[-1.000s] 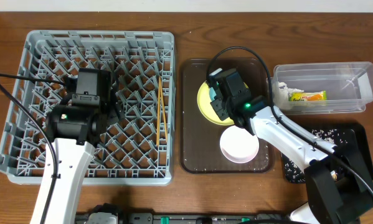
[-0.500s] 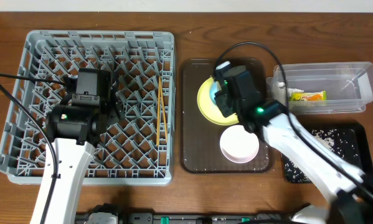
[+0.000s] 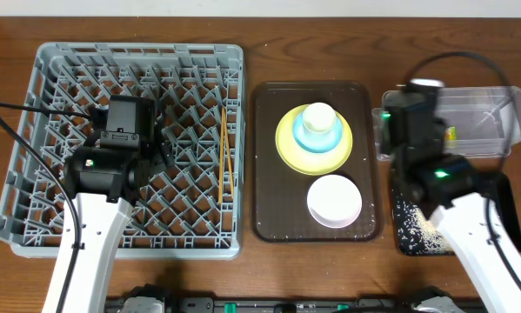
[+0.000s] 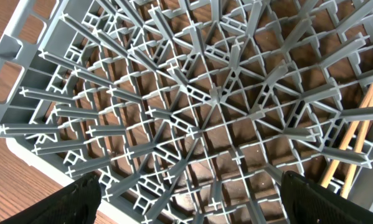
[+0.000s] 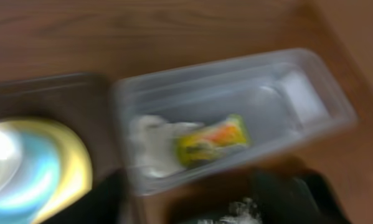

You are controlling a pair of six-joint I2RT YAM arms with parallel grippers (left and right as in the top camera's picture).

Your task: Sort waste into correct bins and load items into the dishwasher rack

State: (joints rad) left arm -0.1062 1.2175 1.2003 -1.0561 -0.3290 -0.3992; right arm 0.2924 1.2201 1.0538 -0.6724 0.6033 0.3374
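Two grippers to log, both empty. Left gripper (image 4: 195, 200): fingers spread wide at the bottom corners of its wrist view, nothing between them, hanging well above the dishwasher rack (image 4: 205, 99) toward its middle. Right gripper (image 5: 202, 202): the wrist view is smeared with blur, but I read two dark finger shapes well apart with nothing held. It hangs over the left end of the clear tub (image 5: 286, 93), by the edge of the black tray (image 3: 504, 187). Outward from there, the waste looks sorted: the snack wrapper (image 5: 214, 140) and the white napkin (image 5: 152, 146) lie inside the tub, and the crumbly scraps (image 3: 417, 228) are scattered in the black tray. Rack loading is, by my judgement, barely begun, since only the chopsticks (image 3: 226, 156) lie in the rack, along its right side. Left to do: the yellow plate (image 3: 286, 148), the blue cup (image 3: 318, 126) standing on it, the whitish cup in the blue one, and the white bowl (image 3: 334, 201) just beside the plate, all on the brown serving tray (image 3: 269, 191). I put the job at roughly halfway, with the four bulky pieces remaining. View notes: overhead gives the whole layout, but the right arm covers the tub's left end, so the napkin and most of the wrapper show only in the right wrist view. Left wrist view shows the peg lattice up close, bare under the fingers, with the chopsticks at its right edge, and tells me nothing of the tray side.
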